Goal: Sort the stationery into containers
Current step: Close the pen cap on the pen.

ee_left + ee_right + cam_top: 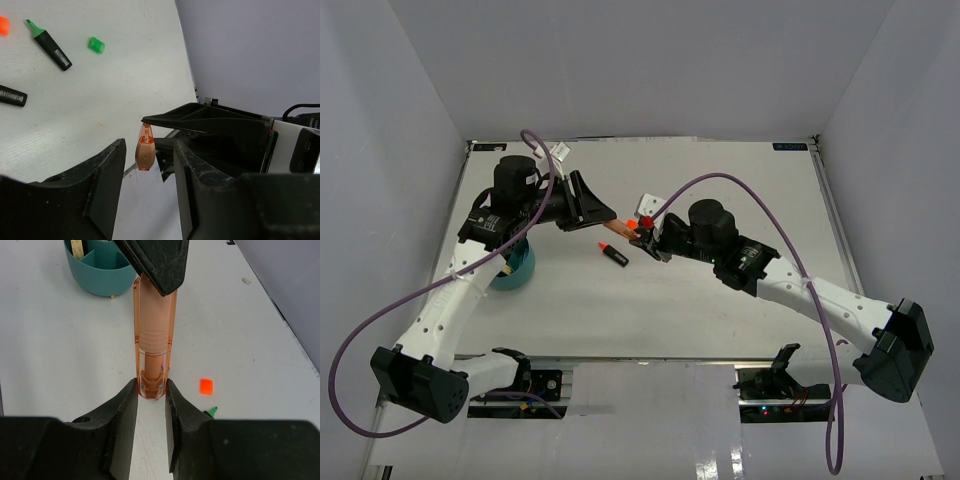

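Translucent orange pen (152, 340) is held off the counter (720, 300), roughly level, between the two arms near the counter's middle. The right gripper (151, 390) is clamped on its near end: both black fingers (125, 410) press the barrel's sides, with no gap showing.

The left gripper (149, 145) meets the pen from the opposite side. In the left wrist view the pen's end sits between its part-open jaws with a sliver of space on each side. In the right wrist view one of its fingers covers the pen's far end. I cannot tell whether it is actually pinching.

Teal tub (102, 277) stands on the counter on the left side, partly under the left arm in the top view. Its inner dividers are visible, and a pale item stands in one compartment.

Loose on the counter:
- Black marker with bare orange tip (613, 253), just below the held pen.
- Uncapped green-tipped marker (50, 45), with the green square (96, 45) near it.
- Orange square (206, 386), lying flat just behind the held pen.
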Tool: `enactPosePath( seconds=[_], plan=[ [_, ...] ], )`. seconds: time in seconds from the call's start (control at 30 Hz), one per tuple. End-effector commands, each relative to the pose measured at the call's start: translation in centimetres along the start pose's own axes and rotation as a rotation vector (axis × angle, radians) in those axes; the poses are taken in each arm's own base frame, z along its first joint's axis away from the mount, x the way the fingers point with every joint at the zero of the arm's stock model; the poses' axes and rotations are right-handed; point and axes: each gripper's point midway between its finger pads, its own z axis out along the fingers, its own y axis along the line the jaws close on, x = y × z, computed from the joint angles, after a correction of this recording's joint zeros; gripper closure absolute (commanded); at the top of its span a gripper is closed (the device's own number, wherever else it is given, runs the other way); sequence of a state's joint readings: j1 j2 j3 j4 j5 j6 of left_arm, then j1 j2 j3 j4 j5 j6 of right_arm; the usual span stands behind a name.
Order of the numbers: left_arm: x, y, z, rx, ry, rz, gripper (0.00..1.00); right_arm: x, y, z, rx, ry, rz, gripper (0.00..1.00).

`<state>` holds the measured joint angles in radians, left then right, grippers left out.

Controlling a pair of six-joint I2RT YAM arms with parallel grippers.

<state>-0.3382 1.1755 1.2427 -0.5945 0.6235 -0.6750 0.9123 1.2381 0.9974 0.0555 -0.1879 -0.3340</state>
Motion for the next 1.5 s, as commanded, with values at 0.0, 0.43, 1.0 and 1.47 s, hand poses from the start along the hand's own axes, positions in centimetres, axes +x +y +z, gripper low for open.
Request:
enactPosePath(
  seconds=[0.0, 0.43, 1.0, 1.47],
  plan=[
    [-1.1, -1.2, -0.3, 0.023, -0.036, 0.062, 0.47, -2.3, -0.3, 0.3, -0.002, -0.072, -0.035, 0.91],
    [-0.8, -0.8, -0.1, 0.019, -0.027, 0.091, 0.61, -2.3, -0.5, 0.4, 0.003, -0.067, -0.036, 0.91],
    [0.4, 0.3, 0.2, 0.002, -0.003, 0.094, 0.76, -6.7, -1.4, 0.3, 0.008, -0.153, -0.056, 0.92],
    [1.8, 1.4, 1.1, -0.033, 0.027, 0.081, 0.76, -11.8, -2.7, 0.0, 0.018, -0.252, -0.083, 0.92]
  ],
)
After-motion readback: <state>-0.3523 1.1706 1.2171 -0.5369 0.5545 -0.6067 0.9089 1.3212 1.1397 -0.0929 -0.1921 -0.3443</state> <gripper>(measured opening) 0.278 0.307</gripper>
